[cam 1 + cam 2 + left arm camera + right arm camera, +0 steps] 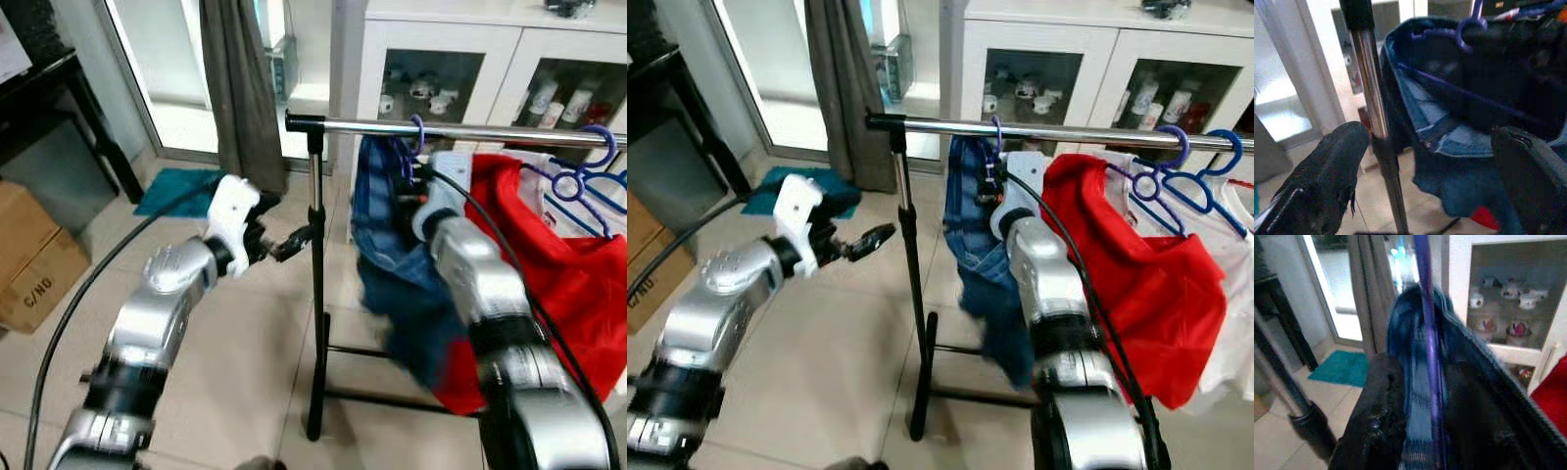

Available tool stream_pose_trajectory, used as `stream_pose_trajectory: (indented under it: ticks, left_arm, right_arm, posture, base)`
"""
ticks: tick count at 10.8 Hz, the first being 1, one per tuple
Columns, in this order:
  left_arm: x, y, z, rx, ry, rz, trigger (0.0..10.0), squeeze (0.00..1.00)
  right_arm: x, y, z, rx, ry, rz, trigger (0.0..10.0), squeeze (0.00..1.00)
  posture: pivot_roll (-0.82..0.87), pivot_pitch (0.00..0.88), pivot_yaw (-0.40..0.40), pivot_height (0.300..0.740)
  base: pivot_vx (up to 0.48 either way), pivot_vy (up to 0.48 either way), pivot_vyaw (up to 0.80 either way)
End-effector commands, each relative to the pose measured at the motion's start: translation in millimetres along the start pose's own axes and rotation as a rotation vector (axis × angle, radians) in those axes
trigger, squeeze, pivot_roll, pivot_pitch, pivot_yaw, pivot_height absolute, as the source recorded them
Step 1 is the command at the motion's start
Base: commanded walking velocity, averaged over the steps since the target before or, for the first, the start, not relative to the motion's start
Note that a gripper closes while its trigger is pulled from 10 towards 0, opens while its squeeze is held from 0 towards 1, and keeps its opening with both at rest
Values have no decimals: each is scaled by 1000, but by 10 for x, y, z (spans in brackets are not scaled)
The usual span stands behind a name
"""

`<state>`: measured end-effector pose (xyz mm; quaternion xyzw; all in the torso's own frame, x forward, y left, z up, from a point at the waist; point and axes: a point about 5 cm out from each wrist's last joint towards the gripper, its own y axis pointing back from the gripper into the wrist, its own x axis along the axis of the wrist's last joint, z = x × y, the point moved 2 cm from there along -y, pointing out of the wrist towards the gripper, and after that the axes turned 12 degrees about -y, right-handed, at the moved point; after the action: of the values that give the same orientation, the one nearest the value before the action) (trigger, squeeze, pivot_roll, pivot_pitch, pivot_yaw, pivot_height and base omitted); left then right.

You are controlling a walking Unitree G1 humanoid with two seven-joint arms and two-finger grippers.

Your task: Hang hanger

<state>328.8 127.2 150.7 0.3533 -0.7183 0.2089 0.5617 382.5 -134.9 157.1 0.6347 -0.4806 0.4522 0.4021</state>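
Observation:
A purple hanger (pixel 996 137) carrying a blue denim garment (pixel 970 235) has its hook over the chrome rail (pixel 509 132) of a clothes rack, near the rail's left end. My right gripper (pixel 991 191) sits just under the hook and is partly open around the hanger. In the right wrist view the purple hanger (pixel 1427 357) and denim run between the black fingers (pixel 1376 421). My left gripper (pixel 294 242) is open, held at mid height just left of the rack's upright pole (pixel 315 255). The left wrist view shows that pole (pixel 1374 117) between the spread fingers (pixel 1327 181).
A red shirt (pixel 558 255) and blue hangers (pixel 588 181) hang further right on the rail. A white glass-door cabinet (pixel 441 59) stands behind. A grey curtain (pixel 240 88), a teal mat (pixel 176 191) and a cardboard box (pixel 34 259) are to the left. The rack's black base (pixel 392 397) lies on the tiled floor.

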Motion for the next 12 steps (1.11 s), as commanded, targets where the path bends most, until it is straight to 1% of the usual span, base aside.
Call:
stream_pose_trajectory:
  ticks: [1,2,3,4,5,6,7,8,9,11,12]
  left_arm:
    - [1,9,49,-8,-11,6,10000,0]
    - [-51,10,103,4,7,4,10000,0]
    - [-88,18,120,30,21,-1,10000,0]
    - [-96,33,119,54,24,-1,10000,0]
    - [-92,57,98,90,18,-4,10000,0]
    - [-97,47,105,89,18,-4,10000,0]
    - [-104,36,112,88,19,-5,10000,0]
    - [-106,4,139,82,13,-5,10000,0]
    - [-94,-4,141,85,14,-3,10000,0]
    - [-110,14,110,100,11,-12,10000,0]
    - [-105,8,92,109,3,-15,10000,0]
  right_arm:
    - [110,66,-94,42,9,27,10000,1000]
    - [182,228,-135,57,-11,64,10000,325]
    - [247,352,-149,67,-60,88,10000,0]
    - [293,465,-194,112,-102,101,10000,0]
    - [316,565,-230,163,-189,142,10000,0]
    - [297,596,-204,153,-210,153,10000,0]
    - [290,606,-200,150,-210,156,10000,0]
    - [256,629,-186,120,-199,152,10000,0]
    - [222,616,-205,112,-179,151,10000,0]
    - [146,478,-210,68,-153,167,10000,0]
    - [155,386,-197,50,-237,216,10000,0]
  posture:
    - [-106,0,102,740]
    - [-117,0,105,740]
    - [-116,0,101,740]
    - [-101,0,87,740]
    - [-96,0,83,740]
    - [-106,0,88,740]
    - [-106,0,88,740]
    - [-114,0,97,740]
    - [-112,0,95,740]
    - [-110,0,95,740]
    - [-95,0,91,740]
  base:
    - [0,0,0]
    - [0,0,0]
    - [0,0,0]
    - [0,0,0]
    - [0,0,0]
    - [0,0,0]
    - [0,0,0]
    - [0,0,0]
    - [0,0,0]
    - [0,0,0]
    - [0,0,0]
